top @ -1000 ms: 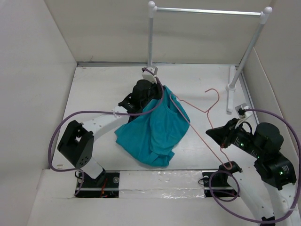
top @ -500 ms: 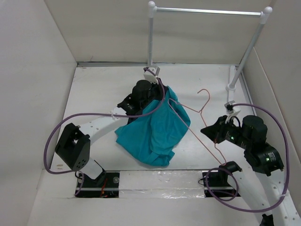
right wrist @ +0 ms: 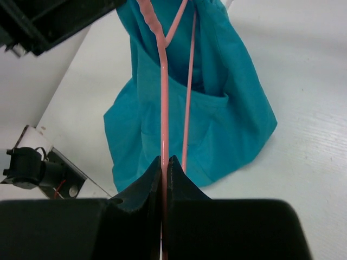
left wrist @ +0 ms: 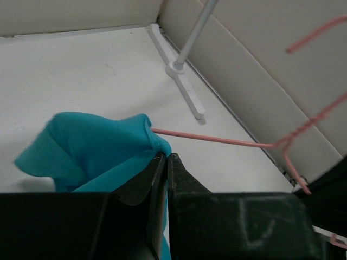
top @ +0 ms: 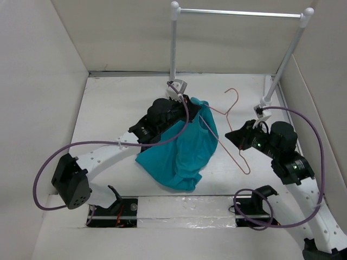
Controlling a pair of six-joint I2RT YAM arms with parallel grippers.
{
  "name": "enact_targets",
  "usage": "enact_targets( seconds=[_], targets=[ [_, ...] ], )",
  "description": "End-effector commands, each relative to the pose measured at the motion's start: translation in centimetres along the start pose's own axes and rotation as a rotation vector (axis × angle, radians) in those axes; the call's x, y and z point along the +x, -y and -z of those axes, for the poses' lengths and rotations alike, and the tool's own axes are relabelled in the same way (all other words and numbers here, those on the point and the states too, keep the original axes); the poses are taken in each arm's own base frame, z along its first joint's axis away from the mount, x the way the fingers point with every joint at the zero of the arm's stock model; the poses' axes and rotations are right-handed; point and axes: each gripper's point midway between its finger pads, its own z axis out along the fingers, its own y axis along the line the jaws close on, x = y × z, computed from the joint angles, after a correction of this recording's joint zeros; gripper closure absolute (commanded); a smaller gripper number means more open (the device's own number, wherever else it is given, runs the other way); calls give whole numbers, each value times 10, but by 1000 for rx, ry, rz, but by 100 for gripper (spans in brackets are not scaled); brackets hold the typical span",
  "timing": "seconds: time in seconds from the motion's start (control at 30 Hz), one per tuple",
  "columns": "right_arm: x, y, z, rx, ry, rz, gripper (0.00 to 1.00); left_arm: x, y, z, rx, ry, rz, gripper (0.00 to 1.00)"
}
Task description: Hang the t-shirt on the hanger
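From above, the t-shirt (top: 184, 149) lies bunched at the centre of the table (top: 108, 108), its lower part spread toward the bottom of the frame and its upper end drawn up toward the centre-top. There the left gripper (top: 191, 104) meets the raised tip of cloth, though this view does not show how the fingers stand. The hanger (top: 228, 115) is just right of the shirt, with its hook toward the top of the frame and one arm running left into the cloth. The right gripper (top: 234, 136), at centre right, is on the wire's lower side. The clothes rail (top: 238, 12) stands along the top edge, well apart from both. In the left wrist view, the left gripper (left wrist: 165, 160) at bottom centre has its fingers (left wrist: 146, 184) pressed together, with a fold of t-shirt (left wrist: 87, 146) pinched at their tips. The cloth fills the left middle, and the hanger (left wrist: 217, 140) comes out of it and runs to the right edge. A rail foot (left wrist: 181, 70) sits on the table at upper centre. In the right wrist view, the right gripper (right wrist: 164, 162) at bottom centre has its fingers (right wrist: 184, 184) clamped on a straight run of the hanger (right wrist: 164, 97), which rises up the frame. A second wire runs beside it, and both cross the t-shirt (right wrist: 217, 108) spread over the centre and right.
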Motion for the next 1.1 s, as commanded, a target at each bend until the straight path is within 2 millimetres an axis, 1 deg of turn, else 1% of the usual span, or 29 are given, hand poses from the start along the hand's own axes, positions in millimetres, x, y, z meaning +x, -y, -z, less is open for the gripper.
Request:
enact_targets(
  seconds=[0.0,0.03,0.07,0.1,0.17,0.2,0.23,0.27,0.3,0.33,0.4,0.43,0.47,0.5,0.53,0.57,0.6,0.63,0.7,0.73,0.77,0.8,0.83,0.87,0.9,0.93,0.97,1.03,1.07],
  targets=[
    [-34,-28,-20,-122,99,31,100,-41,41,19,109,94,-22,100],
    [-38,-34,-25,-144,111,38,100,-45,49,24,130,104,-22,100],
    [-39,-37,-30,-147,110,39,100,-44,49,26,133,104,-21,100],
    [-33,-48,-34,-178,88,46,100,-46,50,29,139,113,-17,100],
    [-31,-53,-46,-169,80,45,100,-49,57,35,152,115,-18,100],
    [-25,-63,-50,-195,66,47,100,-45,58,36,148,97,-22,100],
    [-20,-65,-58,-206,63,39,100,-50,59,40,149,110,-24,100],
    [-19,-68,-62,-206,65,37,100,-46,62,43,157,105,-22,100],
    [-17,-70,-65,-204,62,40,100,-44,62,44,157,105,-21,100],
    [-16,-76,-67,-213,68,46,100,-46,68,48,176,110,-19,100],
    [-19,-72,-75,-186,96,49,100,-48,72,51,192,103,-17,100],
    [-28,-78,-78,-218,143,52,100,-47,76,54,203,94,-21,100],
    [-22,-80,-85,-237,120,54,100,-49,77,56,205,100,-22,100],
    [-23,-78,-90,-238,119,51,100,-47,88,60,232,105,-30,100],
    [-23,-82,-93,-265,113,54,100,-49,92,64,241,111,-33,100],
    [-24,-80,-96,-268,107,56,100,-53,98,66,251,117,-39,100],
    [-29,-80,-100,-271,122,57,100,-48,103,68,250,96,-61,100],
    [-31,-81,-101,-281,136,60,100,-48,107,71,257,90,-71,100],
    [-37,-86,-103,-308,173,56,100,-50,107,75,220,109,-77,100],
    [-39,-85,-103,-307,191,58,100,-50,109,79,229,116,-71,100],
    [-48,-84,-100,-291,229,64,100,-45,106,79,224,103,-69,100],
    [-50,-80,-101,-270,241,63,100,-45,105,80,217,106,-64,100],
    [-59,-81,-96,-272,292,65,100,-44,102,82,203,100,-62,100],
    [-65,-82,-92,-275,330,61,100,-39,98,82,191,90,-58,100],
    [-71,-79,-91,-262,368,56,100,-38,96,83,183,92,-53,100],
    [-79,-81,-84,-267,411,55,100,-38,95,85,184,99,-45,100],
    [-86,-78,-81,-241,443,64,100,-32,91,84,174,86,-36,100],
    [-97,-76,-72,-218,493,77,100,-28,86,84,152,73,-36,100],
    [-101,-79,-65,-222,522,87,100,-26,84,84,141,67,-35,100]
  ],
)
